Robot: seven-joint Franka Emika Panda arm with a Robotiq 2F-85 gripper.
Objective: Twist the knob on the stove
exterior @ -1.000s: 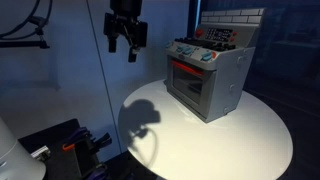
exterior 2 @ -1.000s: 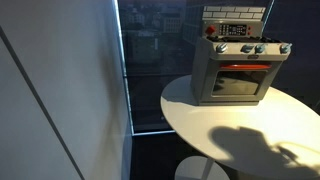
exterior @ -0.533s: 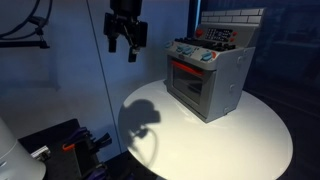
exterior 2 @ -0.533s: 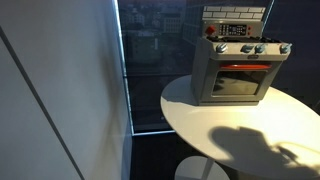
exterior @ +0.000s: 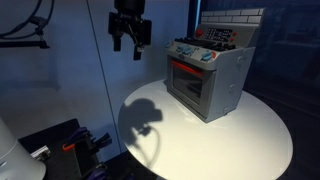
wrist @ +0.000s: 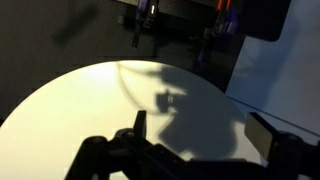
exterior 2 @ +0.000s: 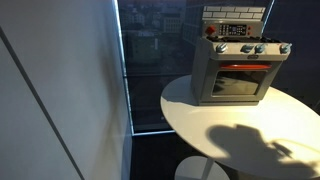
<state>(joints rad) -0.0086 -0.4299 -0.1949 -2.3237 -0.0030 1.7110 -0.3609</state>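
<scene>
The stove [exterior: 207,75] is a small grey toy oven with a dark window, light-blue knobs [exterior: 193,53] along its front top and a tiled back panel. It stands at the far side of a round white table [exterior: 250,140], and shows in both exterior views [exterior 2: 236,62]. My gripper [exterior: 129,44] hangs high in the air, well away from the stove and off the table's edge. Its jaws stand apart and hold nothing. In the wrist view the gripper [wrist: 202,132] looks down on the bare tabletop [wrist: 70,100]; the stove is out of that view.
The gripper's shadow [exterior: 143,118] lies on the table. Dark equipment with cables [exterior: 60,145] sits low beside the table. A pale wall panel [exterior 2: 50,90] and a dark window [exterior 2: 155,60] stand next to the table.
The gripper has shifted slightly toward the stove. The stove has not moved.
</scene>
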